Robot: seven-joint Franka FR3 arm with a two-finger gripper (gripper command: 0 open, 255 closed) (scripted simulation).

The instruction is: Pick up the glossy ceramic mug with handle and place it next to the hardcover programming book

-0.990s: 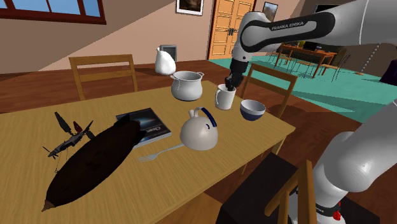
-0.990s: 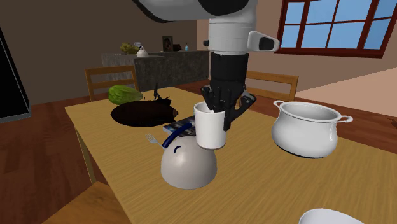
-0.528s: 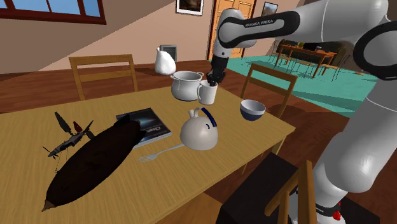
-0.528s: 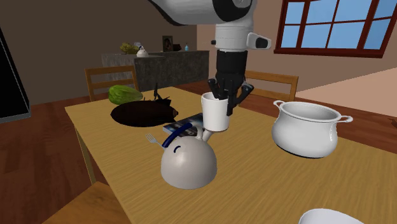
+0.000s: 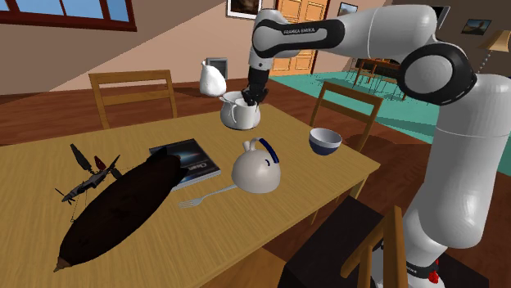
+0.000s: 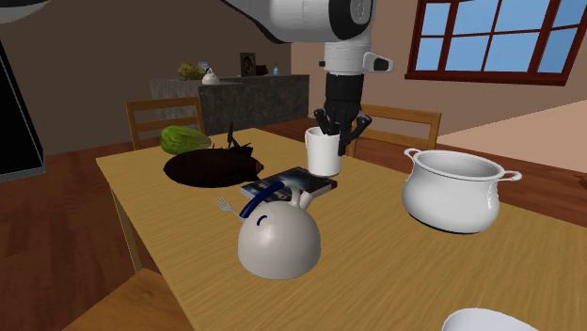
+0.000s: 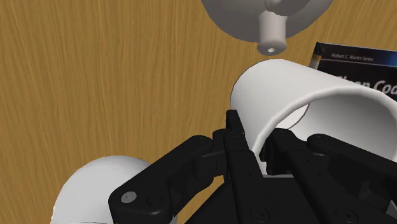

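Observation:
The white mug (image 6: 323, 151) hangs above the wooden table (image 6: 179, 235), held upright by its rim. My black gripper (image 6: 340, 123) is shut on the mug wall, with one finger (image 7: 234, 125) outside and the other inside the cup (image 7: 280, 95). In the shoulder view the mug (image 5: 246, 114) overlaps the white pot behind it, and the gripper (image 5: 250, 98) comes down from above. The dark-covered book (image 6: 293, 180) lies flat just in front of the mug; its cover (image 7: 356, 63) lies beside the cup, and it lies left of the dome in the shoulder view (image 5: 192, 158).
A white dome-shaped teapot (image 6: 277, 240) with a blue handle stands by the book. Also on the table are a white pot (image 6: 456, 191), a blue and white bowl (image 5: 325, 141), a fork (image 5: 205, 196), a long dark object (image 5: 123, 204) and a toy plane (image 5: 86, 172). Wooden chairs (image 5: 131, 94) flank the table.
My gripper has carried the mug toward the shoulder view's left and farther from the stand, from beside the bowl to in front of the pot, near the book's far corner.

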